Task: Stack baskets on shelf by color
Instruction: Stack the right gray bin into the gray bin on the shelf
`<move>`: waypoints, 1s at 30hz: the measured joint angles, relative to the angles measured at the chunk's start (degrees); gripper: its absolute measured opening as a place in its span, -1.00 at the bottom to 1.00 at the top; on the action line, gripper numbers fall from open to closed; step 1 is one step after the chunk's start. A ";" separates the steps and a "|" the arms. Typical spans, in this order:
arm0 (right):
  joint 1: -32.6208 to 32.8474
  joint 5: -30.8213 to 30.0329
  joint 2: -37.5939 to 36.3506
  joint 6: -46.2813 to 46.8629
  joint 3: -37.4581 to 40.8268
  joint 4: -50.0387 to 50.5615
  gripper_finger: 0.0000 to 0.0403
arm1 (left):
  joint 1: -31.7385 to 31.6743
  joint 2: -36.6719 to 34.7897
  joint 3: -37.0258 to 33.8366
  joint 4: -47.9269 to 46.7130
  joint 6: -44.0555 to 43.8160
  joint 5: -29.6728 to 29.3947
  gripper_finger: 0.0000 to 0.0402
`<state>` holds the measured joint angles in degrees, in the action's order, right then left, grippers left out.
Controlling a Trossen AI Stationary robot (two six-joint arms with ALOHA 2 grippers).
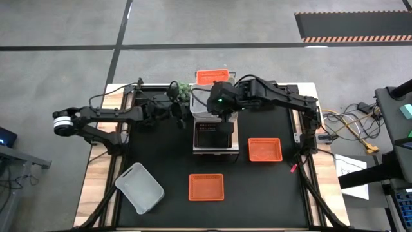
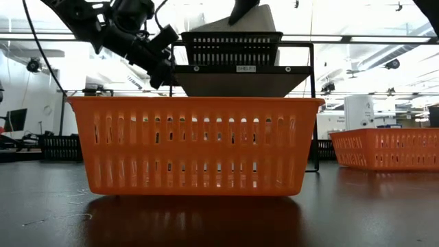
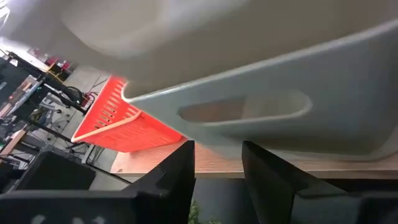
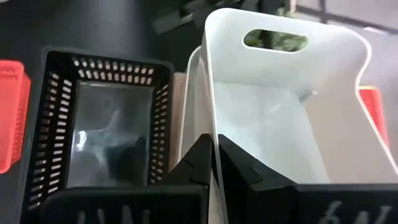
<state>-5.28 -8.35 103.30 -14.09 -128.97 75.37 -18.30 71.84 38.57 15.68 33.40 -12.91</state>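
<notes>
A smooth, solid-walled white basket with an oval handle cutout is pinched at its thin rim by the right gripper, its fingers pressed together on the wall, above the wood-grain shelf. It appears nested in a second white tub. Beside it on the shelf a black slotted basket is seen. The left gripper is held spread just under the white basket's side. Red-orange slotted baskets are left on the dark table; the shelf's far end is largely hidden.

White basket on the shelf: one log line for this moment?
right gripper: shut on white basket wall | over shelf, beside black basket | left gripper: open, near
</notes>
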 joint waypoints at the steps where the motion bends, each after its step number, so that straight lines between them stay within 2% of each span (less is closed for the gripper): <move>1: 0.00 -0.43 -0.42 0.00 0.00 -0.10 -0.96 | -0.04 0.09 0.12 0.00 0.01 -0.02 -0.41; 6: -0.26 -0.57 -2.37 -0.42 -0.07 -2.83 -0.96 | -0.46 -0.52 0.20 0.31 0.01 -0.02 -0.41; 11: -0.28 3.64 -3.60 -0.71 0.78 -6.34 -0.96 | -0.50 -0.97 0.20 0.10 0.01 -0.04 -0.41; 17: 0.28 5.61 -4.48 -1.42 4.82 -10.01 -0.96 | -0.50 -1.19 -0.08 -0.01 0.01 -0.09 -0.41; 23: 1.16 5.86 -8.47 -2.41 14.02 -19.54 -0.96 | -0.50 -2.55 -0.50 -0.71 -0.01 -0.48 -0.41; 30: 1.22 5.66 -18.13 -1.69 28.88 -33.36 -0.96 | -0.46 -4.40 -1.11 -1.72 -0.12 -0.52 -0.41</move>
<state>-4.06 -2.70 85.17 -15.78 -100.08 42.01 -18.76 67.45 37.45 13.96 33.28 -13.43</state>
